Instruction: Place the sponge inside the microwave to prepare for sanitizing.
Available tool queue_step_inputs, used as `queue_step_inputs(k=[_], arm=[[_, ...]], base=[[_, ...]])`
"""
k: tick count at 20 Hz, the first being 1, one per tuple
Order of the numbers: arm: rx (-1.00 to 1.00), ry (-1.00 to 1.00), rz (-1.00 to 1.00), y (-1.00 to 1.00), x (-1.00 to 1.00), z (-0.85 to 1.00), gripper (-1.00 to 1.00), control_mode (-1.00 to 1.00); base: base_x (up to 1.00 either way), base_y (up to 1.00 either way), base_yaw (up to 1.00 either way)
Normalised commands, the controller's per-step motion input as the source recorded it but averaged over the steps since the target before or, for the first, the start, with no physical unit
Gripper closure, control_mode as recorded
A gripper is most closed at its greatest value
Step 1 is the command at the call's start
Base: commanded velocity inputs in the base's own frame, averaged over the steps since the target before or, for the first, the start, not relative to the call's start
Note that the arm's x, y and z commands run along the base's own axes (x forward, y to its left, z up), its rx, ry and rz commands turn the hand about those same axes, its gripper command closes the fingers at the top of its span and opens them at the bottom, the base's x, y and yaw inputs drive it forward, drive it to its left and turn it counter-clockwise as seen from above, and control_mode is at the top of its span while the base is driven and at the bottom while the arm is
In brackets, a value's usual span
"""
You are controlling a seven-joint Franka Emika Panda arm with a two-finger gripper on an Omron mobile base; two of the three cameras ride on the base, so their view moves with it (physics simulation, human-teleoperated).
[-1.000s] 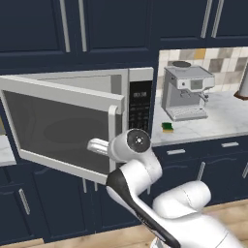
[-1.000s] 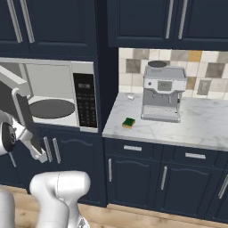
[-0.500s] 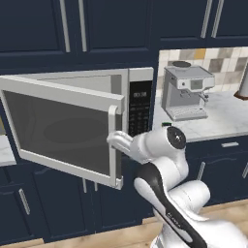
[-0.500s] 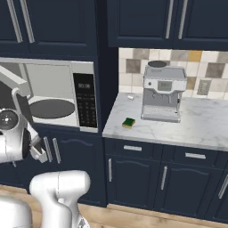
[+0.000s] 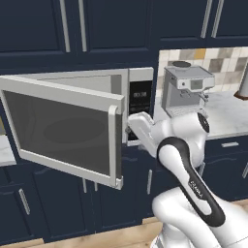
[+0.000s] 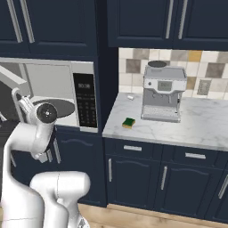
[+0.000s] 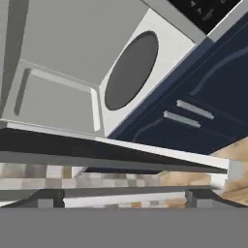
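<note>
the gripper (image 7: 124,201) is seen in the hand view only as two small dark finger tips (image 7: 46,199) at the bottom edge, set well apart from each other, so the jaws are taken to be wide open. nothing is held between them. the edge of the microwave door (image 7: 145,157) is seen just above the tips, with its handle bar between them, but it cannot be told whether the fingers touch it. in the left base view the hand is placed close behind the free edge of the open door (image 5: 63,128), and the fingers themselves are seen there just to the right of that edge. the microwave (image 6: 67,95) is built in under the dark blue upper cabinets (image 6: 58,24), and its door is swung out to the left. the light grey inside and the dark round turntable (image 7: 131,70) are shown in the hand view, strongly tilted. the sponge (image 6: 129,123) is lying on the marble counter (image 6: 200,129), green side up, between the microwave and the espresso machine (image 6: 163,93), well apart from the gripper. in the left base view the counter in front of the espresso machine is covered by the arm. a small pale object behind the sponge, near the tiled wall, is too small to be made out.
</note>
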Motion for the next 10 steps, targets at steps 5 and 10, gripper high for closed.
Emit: queue_step_inputs(k=[5, 10], arm=[[0.21, 0.17, 0.02, -0.2, 0.33, 0.07, -1.0, -1.0], [0.17, 0.31, 0.06, -0.04, 0.51, -0.03, -1.0, -1.0]], base=[[0.0, 0.0, 0.0], [0.0, 0.0, 0.0]])
